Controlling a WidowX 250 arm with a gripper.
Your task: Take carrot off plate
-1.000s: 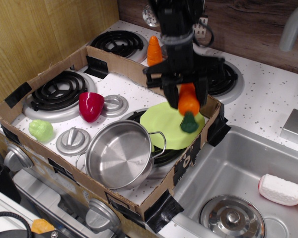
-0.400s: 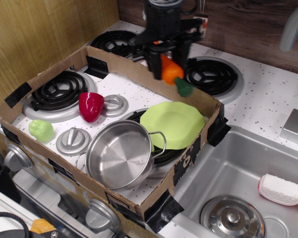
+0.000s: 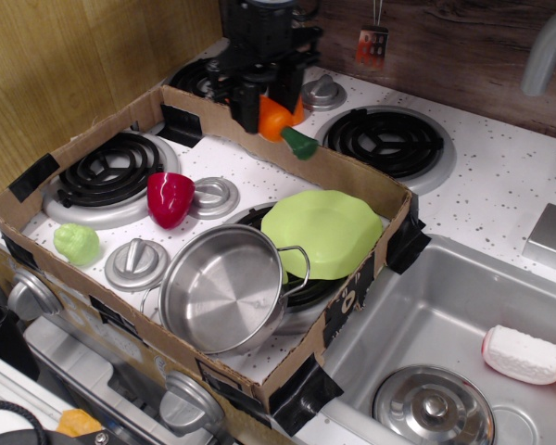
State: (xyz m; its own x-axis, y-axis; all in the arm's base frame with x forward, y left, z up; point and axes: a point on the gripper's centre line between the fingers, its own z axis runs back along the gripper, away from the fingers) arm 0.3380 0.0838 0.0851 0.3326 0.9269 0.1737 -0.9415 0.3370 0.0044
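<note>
Left side, inside the cardboard box (image 3: pixel 259 385): green veg (image 3: pixel 77 243), red pepper (image 3: pixel 170 198), steel pot (image 3: pixel 224 288) at front. None are in play.

Gripper (image 3: pixel 265 97) is at top centre, over the box's back wall, jaws clamped narrow on the carrot (image 3: pixel 281 125). Carrot is in the jaws, hanging just below and right of the fingers. Long axis is tilted: orange body runs up-left into the gripper, dark green stub points down-right toward the plate. Only the thick end and stub are visible; the tapered end is hidden by the gripper body.

Carrot looks like glossy orange plastic with highlights, so probably slick, but the grip looks firm for now.

Plate (image 3: pixel 322 232) is lime green, bare, well apart from the carrot, to the lower right, leaning on the pot rim and the front-right burner. Carrot is clear of it, with no contact.

Judgement: lift-off is done, and what's left is set-down. Below the carrot is the box wall edge, a bad spot to release since it could roll either way.
</note>
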